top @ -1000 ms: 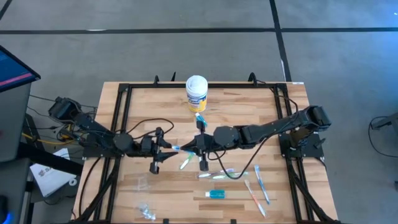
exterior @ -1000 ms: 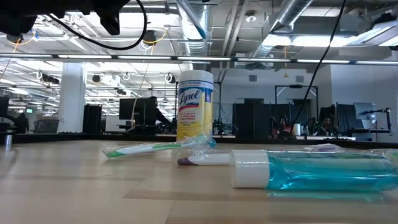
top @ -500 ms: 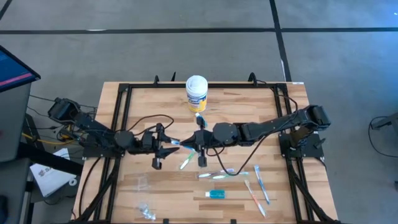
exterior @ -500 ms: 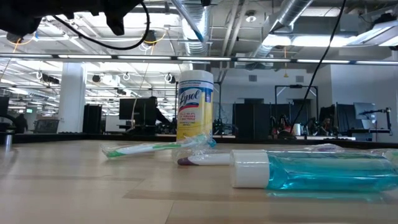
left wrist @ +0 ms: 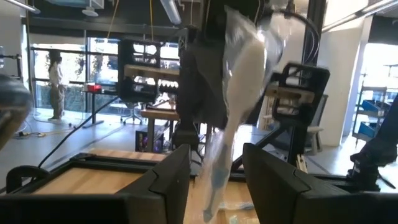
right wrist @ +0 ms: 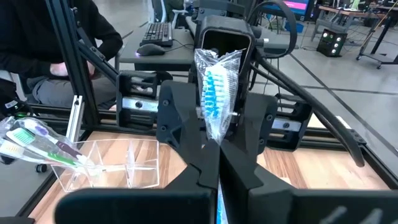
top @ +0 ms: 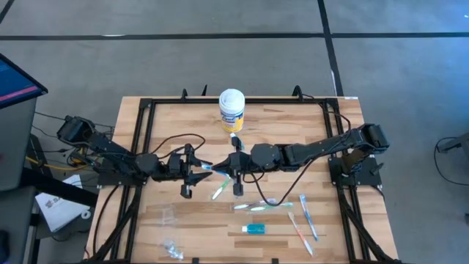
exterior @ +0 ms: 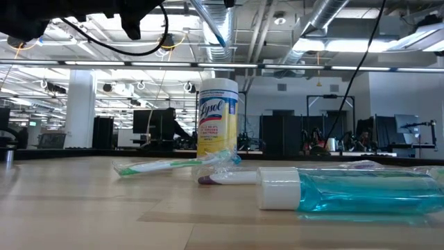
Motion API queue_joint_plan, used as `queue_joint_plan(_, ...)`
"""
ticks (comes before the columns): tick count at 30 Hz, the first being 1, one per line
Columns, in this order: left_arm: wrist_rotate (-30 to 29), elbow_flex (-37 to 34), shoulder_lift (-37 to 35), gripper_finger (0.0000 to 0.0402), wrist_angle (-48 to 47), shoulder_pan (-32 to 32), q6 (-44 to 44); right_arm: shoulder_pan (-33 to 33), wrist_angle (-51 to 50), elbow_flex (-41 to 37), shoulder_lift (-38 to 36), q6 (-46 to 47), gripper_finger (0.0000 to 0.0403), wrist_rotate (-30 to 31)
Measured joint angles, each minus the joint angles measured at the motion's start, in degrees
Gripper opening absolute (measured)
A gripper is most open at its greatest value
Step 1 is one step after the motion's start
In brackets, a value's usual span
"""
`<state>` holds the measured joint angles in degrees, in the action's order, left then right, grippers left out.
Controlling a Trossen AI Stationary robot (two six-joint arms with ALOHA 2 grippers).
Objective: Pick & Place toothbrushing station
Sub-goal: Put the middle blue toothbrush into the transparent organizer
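Observation:
A toothbrush with blue bristles, sealed in a clear wrapper, hangs in the air over the middle of the table. My right gripper is shut on it and reaches in from the table's right. My left gripper faces it from the left, open. Its two fingers stand on either side of the wrapped brush, with a gap showing. More toothbrushes and a teal mouthwash bottle lie flat on the wood nearer the front edge. My right gripper pinches the wrapped toothbrush by its handle just behind the head, between its two shut fingertips. The fingers come in about level from the table's right and lie along the brush. The bristle end sticks out past them toward my left gripper, clear of the table.
A white and yellow wipes canister stands at the far middle. A clear plastic holder sits at the front left. A green toothbrush lies below the grippers. A black frame rings the tabletop. A person sits beyond the table.
My left gripper has edged a little toward the far side of the table. The brush stays in the air in my right gripper.

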<state>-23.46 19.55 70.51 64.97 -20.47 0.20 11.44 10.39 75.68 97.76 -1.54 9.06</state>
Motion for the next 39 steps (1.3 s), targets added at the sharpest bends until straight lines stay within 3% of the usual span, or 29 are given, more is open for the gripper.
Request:
queue_joint_plan(12,0.4,3.1,6.5,0.0136,2.1,1.2,0.0,-0.4,0.0,0.0,0.0,0.0,0.0,0.0)
queue_joint_plan(27,0.9,3.2,5.3,0.0132,3.0,1.0,0.0,-0.4,-0.5,0.0,0.0,0.0,0.0,0.0)
queue_joint_plan(32,0.9,3.2,5.3,0.0096,3.0,1.0,0.0,-0.4,-0.5,0.0,0.0,0.0,0.0,0.0)
queue_joint_plan(39,0.9,3.2,5.3,0.0016,2.7,1.0,0.0,-0.4,-0.6,0.0,0.0,0.0,0.0,0.0)
